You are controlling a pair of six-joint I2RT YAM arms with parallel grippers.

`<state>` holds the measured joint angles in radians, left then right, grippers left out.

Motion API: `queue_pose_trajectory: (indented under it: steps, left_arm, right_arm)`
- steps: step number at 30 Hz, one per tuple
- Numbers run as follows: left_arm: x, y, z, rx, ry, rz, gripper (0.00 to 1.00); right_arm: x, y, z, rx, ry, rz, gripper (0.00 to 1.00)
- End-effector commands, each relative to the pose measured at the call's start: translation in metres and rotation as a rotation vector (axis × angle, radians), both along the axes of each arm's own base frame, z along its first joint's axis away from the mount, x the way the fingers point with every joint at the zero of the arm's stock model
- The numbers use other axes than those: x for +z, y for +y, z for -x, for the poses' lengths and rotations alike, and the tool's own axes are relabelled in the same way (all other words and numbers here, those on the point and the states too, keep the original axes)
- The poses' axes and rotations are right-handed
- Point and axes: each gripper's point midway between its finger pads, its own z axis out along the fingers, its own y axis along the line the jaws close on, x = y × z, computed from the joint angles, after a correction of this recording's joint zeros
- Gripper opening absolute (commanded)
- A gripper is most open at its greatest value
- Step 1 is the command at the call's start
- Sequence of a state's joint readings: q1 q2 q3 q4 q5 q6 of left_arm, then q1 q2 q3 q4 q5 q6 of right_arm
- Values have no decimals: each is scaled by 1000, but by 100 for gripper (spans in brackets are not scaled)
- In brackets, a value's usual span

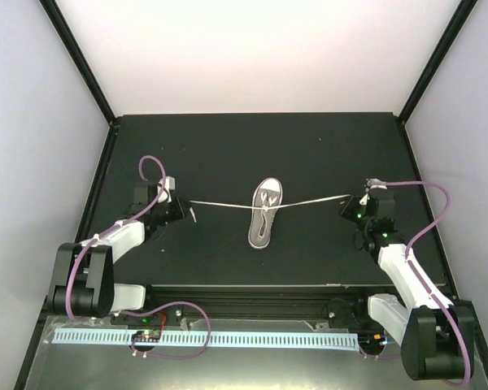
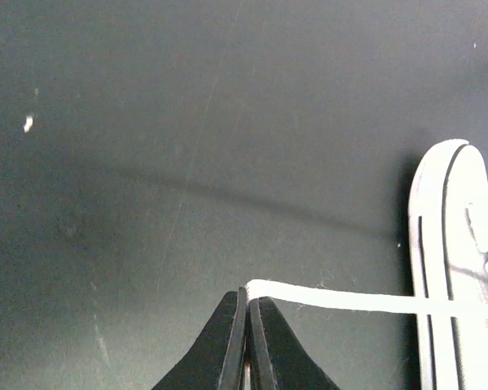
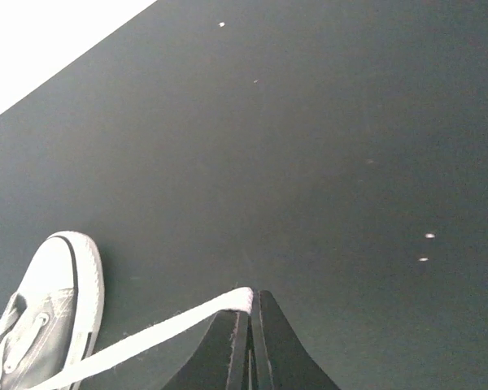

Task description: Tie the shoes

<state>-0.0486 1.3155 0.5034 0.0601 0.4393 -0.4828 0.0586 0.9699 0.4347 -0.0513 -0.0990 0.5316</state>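
Left gripper (image 2: 248,296): jaws closed to a hairline, pinching the end of the left lace (image 2: 350,301) at the fingertips. The flat white lace runs from the tips straight and taut, off the surface, to the sneaker (image 2: 456,268) at the right edge of the left wrist view.

Right gripper (image 3: 250,297): jaws likewise pressed together, holding the end of the right lace (image 3: 146,338). This lace runs tight from the tips down-left to the sneaker in the lower left corner of the right wrist view.

Sneaker, one: small grey canvas low-top, white rubber sole and toe cap. It lies at the middle of the black surface (image 1: 228,146), between the two grippers and well apart from both, with the toe pointing away from the arm bases. In the top view the two laces form one nearly straight white line across the shoe, from one gripper to the other.
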Motion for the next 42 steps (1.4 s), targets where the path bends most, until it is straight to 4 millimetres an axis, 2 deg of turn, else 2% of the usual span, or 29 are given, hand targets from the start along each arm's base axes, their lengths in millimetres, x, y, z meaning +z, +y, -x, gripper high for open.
queue_pose_trajectory:
  steps: [1,7,11,12,13,17,19,20,25,28,35,39,42]
  left_arm:
    - [-14,6,10,12,51,-12,2]
    - [-33,14,17,39,117,-52,2]
    - [-40,11,23,2,131,-67,2]
    - [-39,8,24,-19,127,-64,5]
    - [-38,4,25,-42,122,-64,10]
    - [-33,-16,27,-120,97,-108,56]
    - [-27,-30,26,-172,69,-142,65]
    - [-22,-41,26,-221,36,-159,66]
    - [10,-111,24,-501,-184,-248,64]
    - [17,-144,25,-634,-281,-252,61]
    - [-8,-185,23,-814,-339,-298,48]
    - [-17,-201,27,-895,-382,-324,47]
    - [-25,-205,28,-915,-371,-332,47]
  right_arm:
    - [-7,-28,5,-122,24,-5,2]
    - [-38,-27,16,-140,102,-67,2]
    - [-54,-17,20,-108,132,-127,1]
    - [-55,-14,20,-93,132,-138,2]
    - [-55,-11,20,-78,132,-147,2]
    - [-55,-1,17,-21,135,-167,2]
    - [-54,2,16,-4,135,-173,2]
    - [-53,3,15,4,134,-176,2]
    - [-53,6,13,26,133,-177,2]
    - [-53,9,12,38,135,-185,2]
    - [-56,14,9,66,140,-205,2]
    - [-59,16,7,79,148,-211,2]
    - [-59,18,5,87,150,-217,2]
